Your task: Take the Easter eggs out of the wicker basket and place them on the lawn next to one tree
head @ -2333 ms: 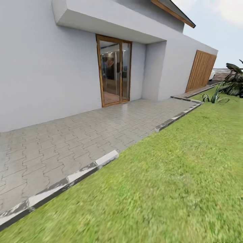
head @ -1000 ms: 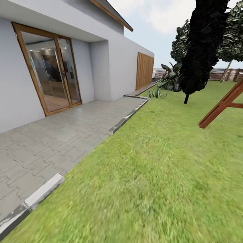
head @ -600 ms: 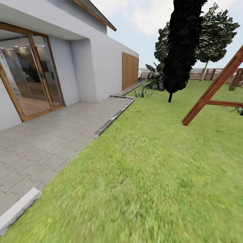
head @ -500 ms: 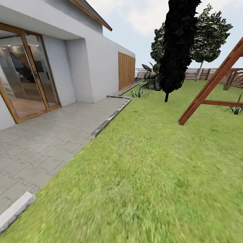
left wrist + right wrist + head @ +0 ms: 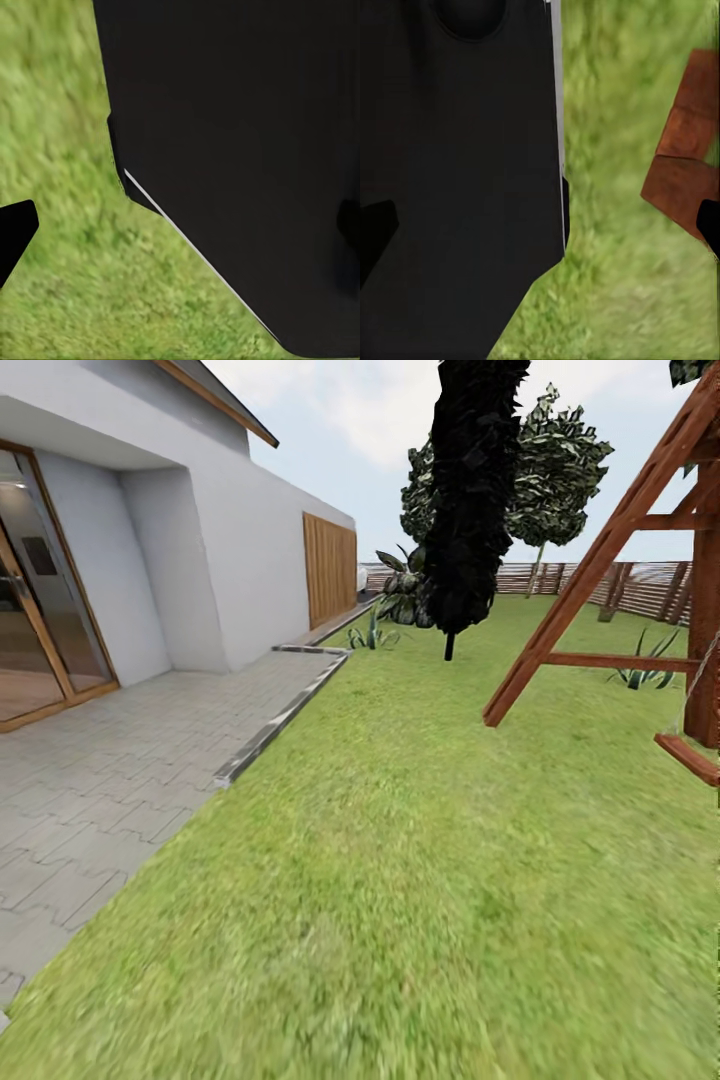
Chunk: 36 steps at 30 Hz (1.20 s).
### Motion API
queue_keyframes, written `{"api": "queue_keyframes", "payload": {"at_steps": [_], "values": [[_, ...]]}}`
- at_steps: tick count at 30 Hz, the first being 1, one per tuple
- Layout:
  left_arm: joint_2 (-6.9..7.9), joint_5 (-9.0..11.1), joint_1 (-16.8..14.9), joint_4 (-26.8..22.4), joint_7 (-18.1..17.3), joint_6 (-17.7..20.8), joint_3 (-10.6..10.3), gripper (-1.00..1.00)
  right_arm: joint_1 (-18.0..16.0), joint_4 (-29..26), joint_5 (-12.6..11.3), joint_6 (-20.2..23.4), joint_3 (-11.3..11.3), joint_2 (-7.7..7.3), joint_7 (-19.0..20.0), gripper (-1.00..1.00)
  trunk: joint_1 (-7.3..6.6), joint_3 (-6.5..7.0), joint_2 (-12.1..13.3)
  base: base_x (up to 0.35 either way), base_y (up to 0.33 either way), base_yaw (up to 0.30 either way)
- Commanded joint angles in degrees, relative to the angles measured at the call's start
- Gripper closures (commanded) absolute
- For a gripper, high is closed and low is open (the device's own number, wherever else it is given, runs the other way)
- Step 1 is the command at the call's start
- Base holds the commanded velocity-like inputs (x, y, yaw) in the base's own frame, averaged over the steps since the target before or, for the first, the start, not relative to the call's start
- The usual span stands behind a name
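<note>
The lawn (image 5: 420, 860) stretches ahead as mottled green grass. At its far end a tree (image 5: 541, 563) with a thin pale trunk and a leafy crown stands before the fence. The Easter eggs and the wicker basket are out of view. In the left wrist view my left gripper (image 5: 180, 240) is open over grass, with a black fingertip (image 5: 15, 232) at one edge and my dark body behind it. My right gripper (image 5: 540, 232) is open too, with one fingertip (image 5: 709, 225) near a brown wooden piece (image 5: 686, 172).
A white house (image 5: 200, 550) with a glass door and a paved patio (image 5: 110, 770) lies to the left. A dark columnar tree (image 5: 470, 490) stands mid-lawn. A wooden swing frame (image 5: 600, 560) rises at the right. A slatted fence (image 5: 620, 585) closes the back.
The head camera has swung right: the house and its door slid to the left edge, and the dark tree, the far tree and the swing frame came into view.
</note>
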Motion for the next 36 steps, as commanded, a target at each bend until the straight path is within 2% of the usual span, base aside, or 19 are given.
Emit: {"api": "queue_keyframes", "payload": {"at_steps": [1,26,36], "values": [[0.02,-0.3,0.1,-0.1,-0.1,0.0,0.0,-1.0,0.0,0.1,-0.4,-0.3,0.1,0.01,0.0,-1.0,0.03,-0.03,0.0,0.269,-0.19,-0.076],[0.02,-0.3,0.1,-0.2,-0.2,0.0,0.0,-1.0,0.0,0.1,0.1,-0.2,0.3,0.01,-0.2,-1.0,0.03,-0.03,0.0,0.269,-0.19,-0.005],[0.02,-0.3,0.1,-0.2,-0.3,-0.1,0.1,-1.0,0.0,0.1,0.0,-0.3,0.2,-0.08,-0.3,-1.0,0.03,-0.03,0.0,0.269,-0.191,0.237]]}}
